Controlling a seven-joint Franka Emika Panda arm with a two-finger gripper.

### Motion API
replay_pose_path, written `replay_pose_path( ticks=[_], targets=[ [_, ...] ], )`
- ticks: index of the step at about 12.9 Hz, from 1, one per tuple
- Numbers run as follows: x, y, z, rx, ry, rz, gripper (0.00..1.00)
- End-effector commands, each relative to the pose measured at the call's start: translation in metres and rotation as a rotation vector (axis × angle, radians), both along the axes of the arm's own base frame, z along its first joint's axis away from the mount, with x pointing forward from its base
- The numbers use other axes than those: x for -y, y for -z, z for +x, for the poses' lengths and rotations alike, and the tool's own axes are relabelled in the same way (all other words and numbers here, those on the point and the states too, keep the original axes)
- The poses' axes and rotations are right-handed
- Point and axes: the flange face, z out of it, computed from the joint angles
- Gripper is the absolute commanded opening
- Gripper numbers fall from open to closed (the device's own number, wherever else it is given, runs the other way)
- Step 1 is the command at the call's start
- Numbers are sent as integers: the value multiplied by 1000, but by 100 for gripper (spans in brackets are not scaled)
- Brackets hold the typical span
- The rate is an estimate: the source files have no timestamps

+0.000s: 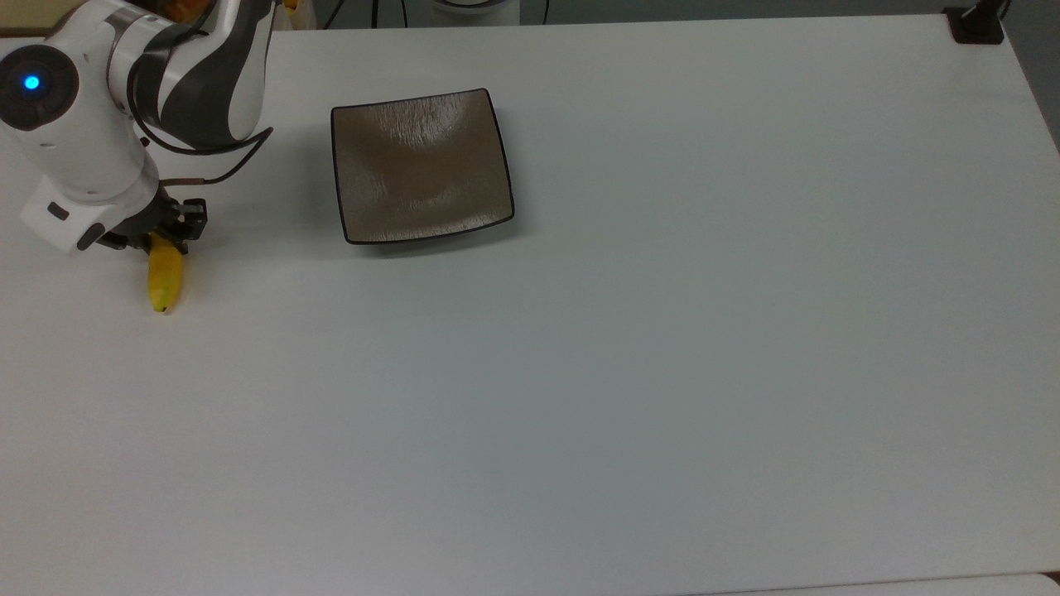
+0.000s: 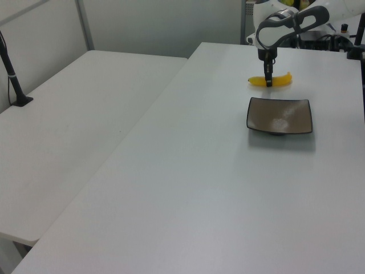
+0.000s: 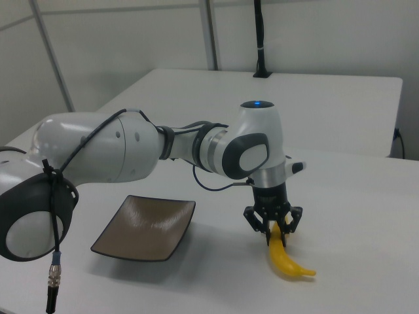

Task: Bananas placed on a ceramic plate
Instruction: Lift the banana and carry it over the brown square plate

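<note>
The yellow banana (image 1: 164,277) lies at the top view's left edge, well left of the plate, with its dark tip pointing toward the bottom of the top view. My gripper (image 1: 161,236) comes straight down over its middle and is shut on the banana, one finger on each side. In the right view the gripper (image 3: 275,234) pinches the banana (image 3: 288,261) around its middle, while one end curves down to the table. The square brown ceramic plate (image 1: 422,165) has nothing on it. In the left view the gripper (image 2: 268,80) holds the banana (image 2: 280,81) just behind the plate (image 2: 279,116).
The white table (image 1: 662,372) stretches wide to the top view's right and bottom. A black post base (image 1: 975,25) stands at the table's far right corner. A second white table (image 2: 68,125) adjoins on the left view's left.
</note>
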Motion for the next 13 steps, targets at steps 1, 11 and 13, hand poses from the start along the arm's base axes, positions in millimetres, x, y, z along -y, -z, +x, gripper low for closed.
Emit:
replay_pose_path(
  ticks=[1,11,13],
  targets=[
    [-14,-40,-5,3,-19,-8,0],
    [-120,-207,-51,-18,-93,50,0],
    [-158,-218,-67,-87,-107,61,0]
  ],
)
